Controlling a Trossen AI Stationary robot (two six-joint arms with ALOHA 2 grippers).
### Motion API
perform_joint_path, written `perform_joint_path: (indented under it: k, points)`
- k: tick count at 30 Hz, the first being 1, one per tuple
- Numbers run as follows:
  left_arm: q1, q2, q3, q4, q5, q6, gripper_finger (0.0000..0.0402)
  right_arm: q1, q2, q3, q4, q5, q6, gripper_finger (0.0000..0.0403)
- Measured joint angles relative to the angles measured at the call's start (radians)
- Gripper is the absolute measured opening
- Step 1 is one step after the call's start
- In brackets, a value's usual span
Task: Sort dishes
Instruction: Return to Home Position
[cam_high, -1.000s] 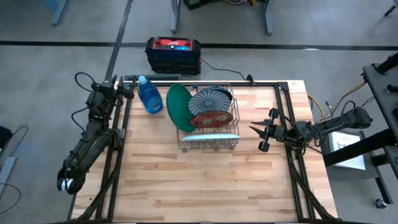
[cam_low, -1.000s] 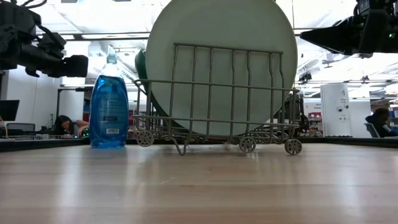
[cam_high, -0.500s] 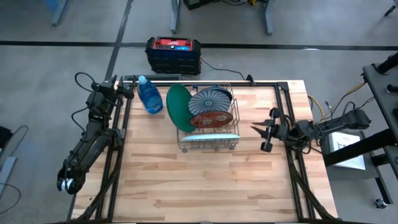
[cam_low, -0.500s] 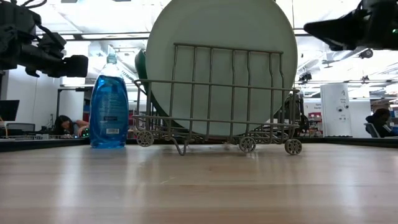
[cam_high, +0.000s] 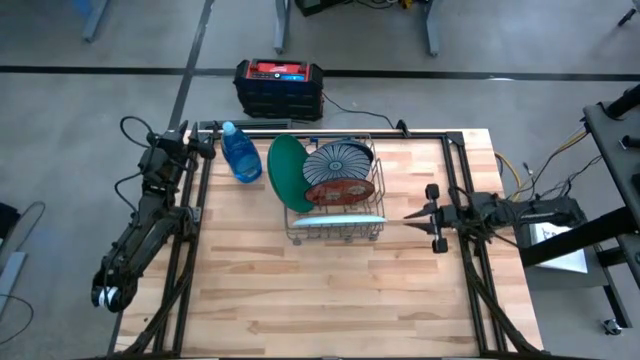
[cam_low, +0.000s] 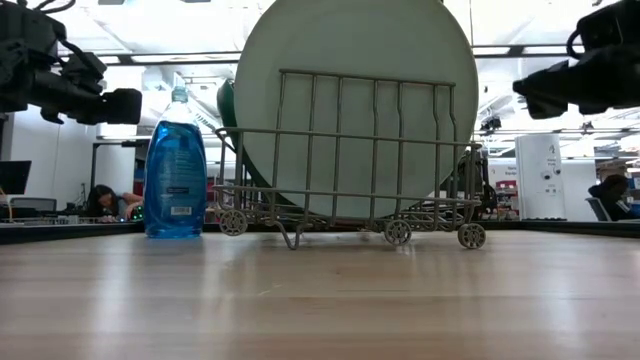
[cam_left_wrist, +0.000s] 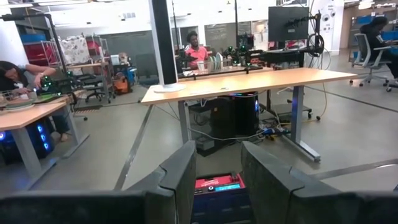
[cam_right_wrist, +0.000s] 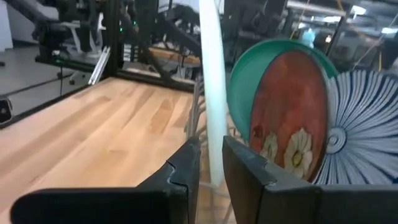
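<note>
Right tool (cam_high: 408, 216) hovers level over the worktop's (cam_high: 330, 300) right edge, clear of the rack (cam_high: 335, 233), slightly parted; left tool (cam_high: 207, 149) sits at the far-left corner, parted.

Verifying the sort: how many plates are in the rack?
4: green plate leftmost, striped plate at back, red flowered plate next, white plate in front; others may be hidden.

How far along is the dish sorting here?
Looks nearly done: the green plate, striped plate, red flowered plate and white plate stand in the wire rack. Nothing is in hand: the right gripper hangs open beside the rack, the left gripper waits beside the blue bottle. Left: likely only parking the arms.
</note>
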Motion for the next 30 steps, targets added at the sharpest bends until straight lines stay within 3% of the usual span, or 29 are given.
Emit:
perform_joint_path:
  k: [9, 22, 30]
  points:
    - [0.0, 0.0, 0.0, 0.001, 0.0, 0.0, 0.0116, -0.035, -0.037, -0.002, 0.003, -0.006, -0.006, 0.0048]
    - [0.0, 0.001, 0.0, 0.001, 0.0, 0.0, 0.0116, -0.035, -0.029, -0.003, 0.007, -0.004, -0.001, 0.0069]
    - [0.0, 0.001, 0.0, 0.001, 0.0, 0.0, 0.0116, -0.035, -0.022, -0.003, 0.008, -0.002, -0.001, 0.0055]
